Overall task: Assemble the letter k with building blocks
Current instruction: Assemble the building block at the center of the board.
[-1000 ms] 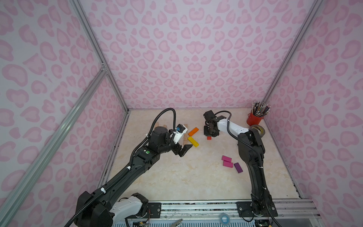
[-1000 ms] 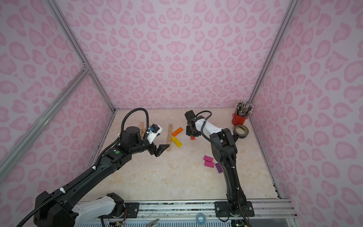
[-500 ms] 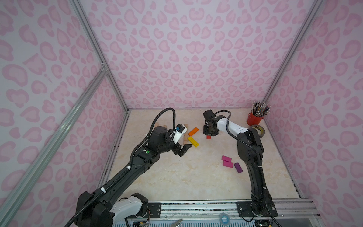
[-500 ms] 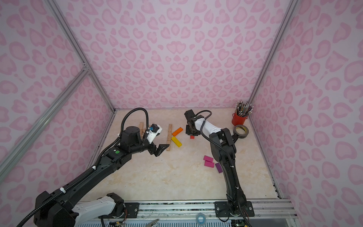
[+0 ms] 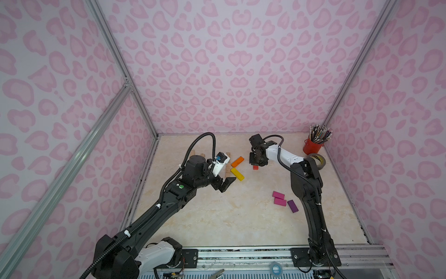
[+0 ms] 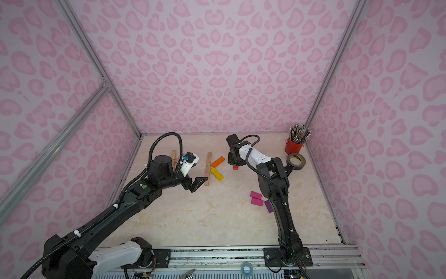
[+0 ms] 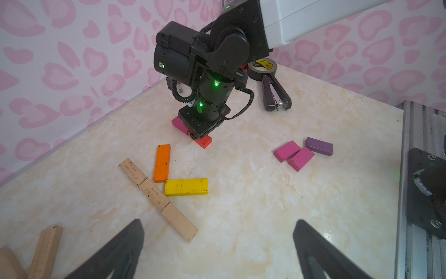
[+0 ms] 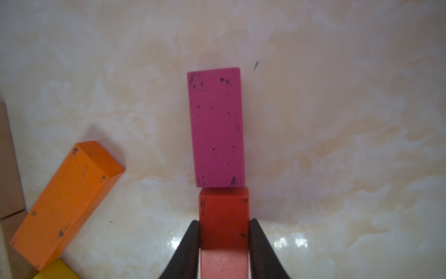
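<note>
Three plain wooden blocks [image 7: 156, 193] lie end to end in a line, with an orange block [image 7: 162, 163] and a yellow block [image 7: 185, 186] angling off its middle. In both top views the line [image 5: 227, 164] [image 6: 207, 169] lies left of centre. My right gripper [image 8: 224, 222] is shut on a red block [image 8: 224, 212] resting low on the table, end to end with a magenta block [image 8: 216, 125]. My left gripper [image 7: 218, 236] hangs open and empty over bare table near the line's end [image 5: 225, 184].
Two magenta blocks [image 5: 278, 198] and a purple block [image 5: 292, 206] lie right of centre. A red cup of pencils [image 5: 313, 145], a tape roll [image 5: 317, 160] and a black stapler [image 7: 275, 94] sit at the back right. Loose wooden blocks [image 7: 45, 251] lie at the left.
</note>
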Available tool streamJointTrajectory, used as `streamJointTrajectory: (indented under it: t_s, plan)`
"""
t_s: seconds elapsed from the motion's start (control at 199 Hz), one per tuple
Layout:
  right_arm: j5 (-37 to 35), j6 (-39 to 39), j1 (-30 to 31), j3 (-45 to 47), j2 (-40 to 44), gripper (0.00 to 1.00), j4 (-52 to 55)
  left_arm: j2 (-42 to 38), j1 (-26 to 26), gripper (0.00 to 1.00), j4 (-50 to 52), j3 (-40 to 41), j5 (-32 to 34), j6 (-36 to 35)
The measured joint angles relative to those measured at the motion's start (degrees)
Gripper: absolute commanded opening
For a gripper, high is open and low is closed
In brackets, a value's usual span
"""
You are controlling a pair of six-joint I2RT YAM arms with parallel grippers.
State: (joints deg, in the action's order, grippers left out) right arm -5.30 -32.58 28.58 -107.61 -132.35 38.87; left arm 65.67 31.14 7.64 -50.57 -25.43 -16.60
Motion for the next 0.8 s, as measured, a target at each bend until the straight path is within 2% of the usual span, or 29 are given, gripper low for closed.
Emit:
streamJointTrajectory:
  t_s: [0.608, 0.804]
  plan:
    - [0.2, -0.2, 0.0, -0.9, -0.5, 0.35, 0.1, 0.1, 0.0, 0.99, 0.0, 0.0, -0.1, 0.0]
    - [0.3, -0.2, -0.1, -0.9, 0.1, 0.41, 0.3, 0.1, -0.1, 0.99, 0.0, 0.0, -0.1, 0.0]
